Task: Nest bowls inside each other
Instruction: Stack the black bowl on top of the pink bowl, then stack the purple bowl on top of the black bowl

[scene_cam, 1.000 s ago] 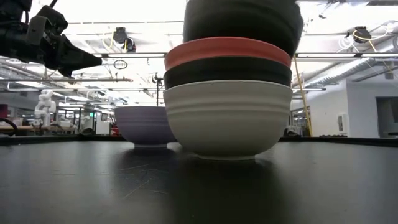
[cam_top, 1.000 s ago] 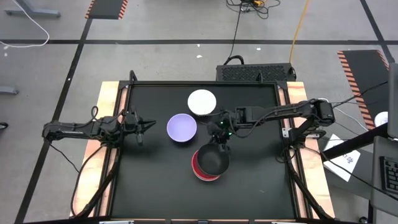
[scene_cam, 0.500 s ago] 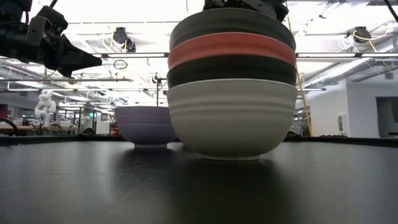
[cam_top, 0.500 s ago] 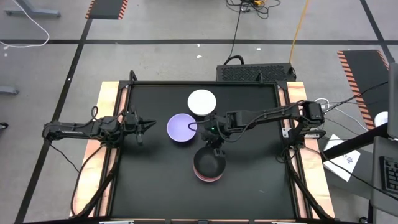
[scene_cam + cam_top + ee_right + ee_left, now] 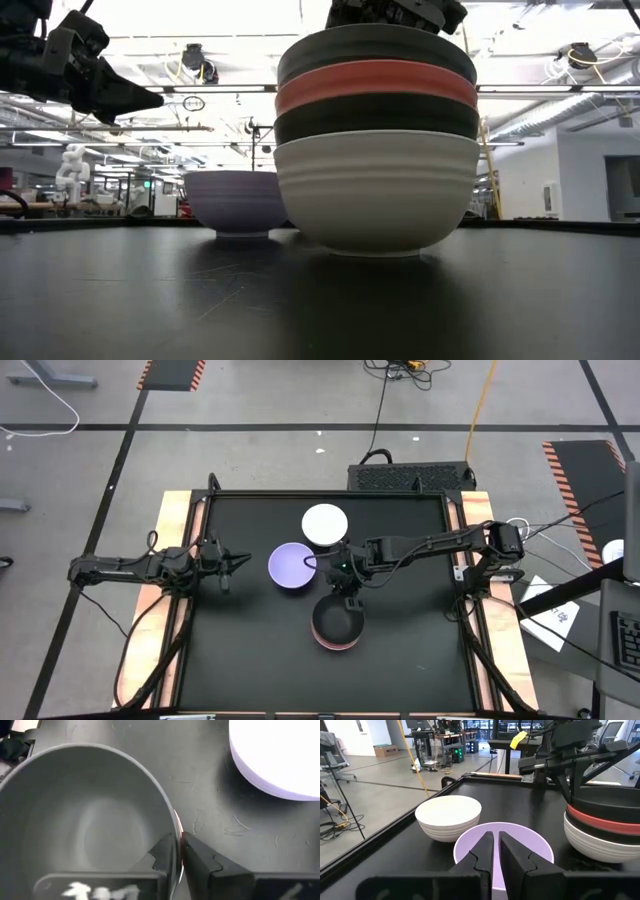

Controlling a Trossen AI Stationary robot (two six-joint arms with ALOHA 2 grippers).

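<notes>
1. The stack of bowls (image 5: 376,150) is sitting nearest the bench's (image 5: 240,650) front edge; the right gripper (image 5: 178,851) is pinching the top black bowl's (image 5: 85,825) rim.
2. If the fingers lift without releasing, the stack could tip.
3. The top black bowl is sitting slightly lower than half a second ago.
4. Behind it, the lavender bowl (image 5: 292,565) and the white bowl (image 5: 325,523) are waiting; the left gripper (image 5: 240,563), fingers closed on nothing, is hovering near the left edge.

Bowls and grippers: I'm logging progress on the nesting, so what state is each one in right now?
Top black bowl: nested on the stack, rim pinched by the right gripper.
Red bowl: nested in the stack.
Lower black bowl: nested under the red.
Bottom white bowl: upright on the table, carrying the stack.
Lavender bowl: upright, alone.
Second white bowl: upright, alone.
Right gripper: shut on the top black bowl's rim.
Left gripper: shut, empty, beside the lavender bowl.
</notes>
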